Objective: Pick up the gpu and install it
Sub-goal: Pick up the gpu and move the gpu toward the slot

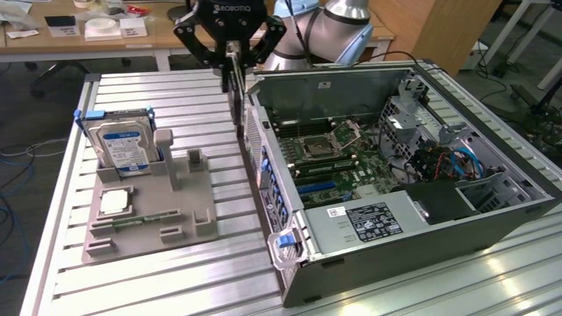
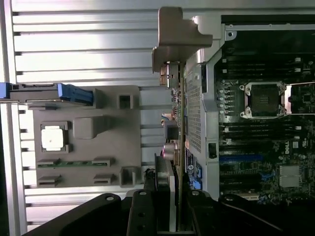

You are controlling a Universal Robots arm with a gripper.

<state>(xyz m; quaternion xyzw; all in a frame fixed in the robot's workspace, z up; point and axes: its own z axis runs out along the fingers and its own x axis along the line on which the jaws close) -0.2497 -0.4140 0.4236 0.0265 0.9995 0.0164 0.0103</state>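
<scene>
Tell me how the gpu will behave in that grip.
The gpu hangs straight and edge-on from the gripper, so it is probably stiff. It looks thin, so likely light. Its metal bracket juts out, so it may snag on the case wall; bare components look fragile.

arm (image 1: 344,23): cut off by the exterior view's edge just beyond the wrist.
gripper (image 1: 233,66): body cropped by the picture's edge in the wrist view.
gpu (image 2: 173,132): seen edge-on in both views, so its faces cannot be made out; the held end is covered by the black fingers (image 2: 140,214).
hard drive (image 1: 125,150): label print too small to be read; lower part hidden in the grey fixture (image 1: 189,197); cropped in the wrist view.
computer case (image 1: 505,204): cropped in the wrist view.
sticker (image 1: 373,220): text too small to be read.
</scene>
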